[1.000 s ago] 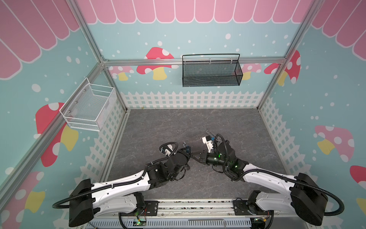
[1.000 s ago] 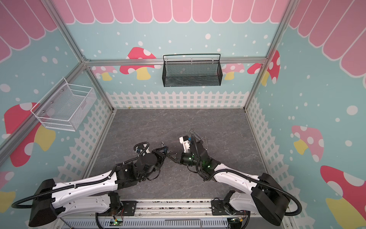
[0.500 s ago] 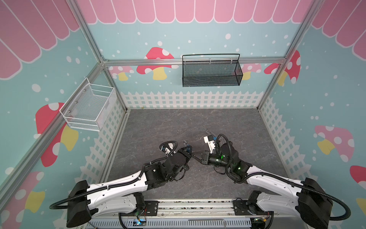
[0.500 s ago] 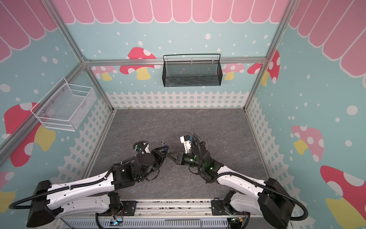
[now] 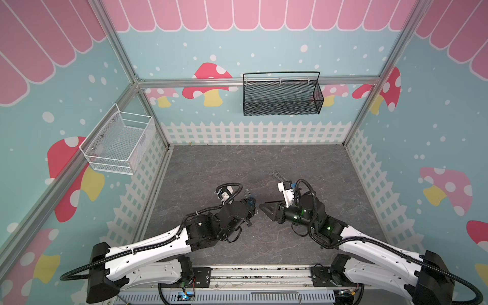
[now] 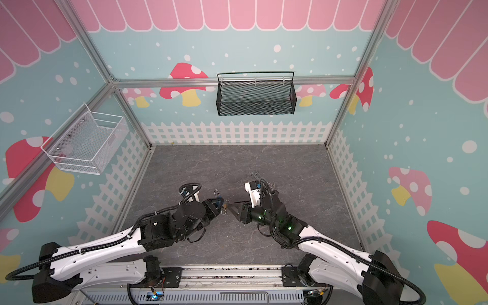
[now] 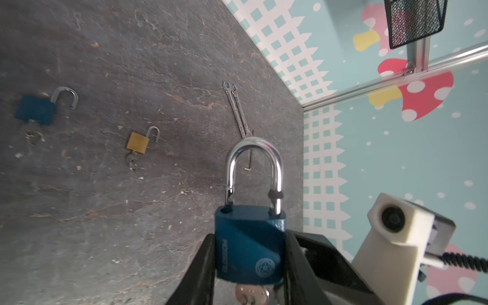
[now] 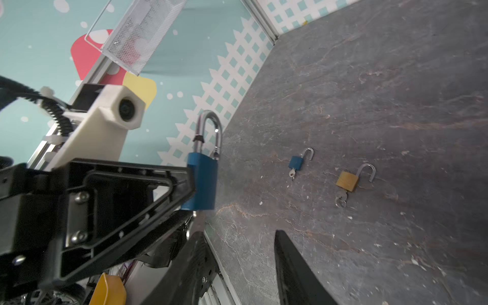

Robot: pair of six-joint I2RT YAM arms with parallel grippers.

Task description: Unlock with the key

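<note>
Your left gripper (image 7: 249, 237) clamps the blue padlock (image 7: 248, 253), shackle popped; key (image 7: 252, 293) cut off at frame edge. Your right gripper (image 8: 239, 235) sits parted, empty; padlock barely readable in both top views.

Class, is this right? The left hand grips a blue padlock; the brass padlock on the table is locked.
No. The left hand grips the blue padlock, but the brass padlock on the table has its shackle open: left wrist view.

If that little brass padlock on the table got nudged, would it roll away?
Probably slides: the brass padlock lies flat on its face. Its open shackle might swing, and its key would likely drag along. Metal, so likely heavy for its size.
</note>
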